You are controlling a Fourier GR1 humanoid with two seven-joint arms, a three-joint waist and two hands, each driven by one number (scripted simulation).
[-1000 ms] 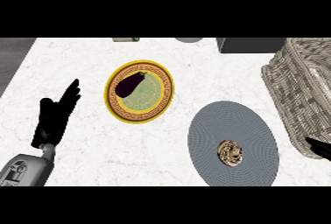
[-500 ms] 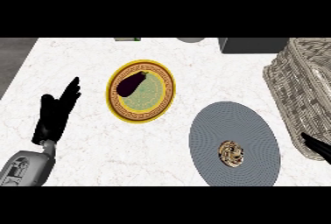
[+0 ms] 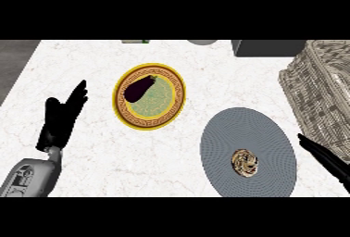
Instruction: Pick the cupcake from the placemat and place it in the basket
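On the grey placemat (image 3: 249,134), cupcake (image 3: 245,162) untouched, right hand (image 3: 327,159) just beside with straight fingers, holding nothing, basket (image 3: 321,88) behind, left hand (image 3: 63,119) open, resting.

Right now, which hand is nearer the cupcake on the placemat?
Right. The right hand is just right of the cupcake, at the placemat's edge; the left hand rests far left, beyond the eggplant plate.

white marbled counter (image 3: 137,171) with dark floor (image 3: 14,65) past its left edge.
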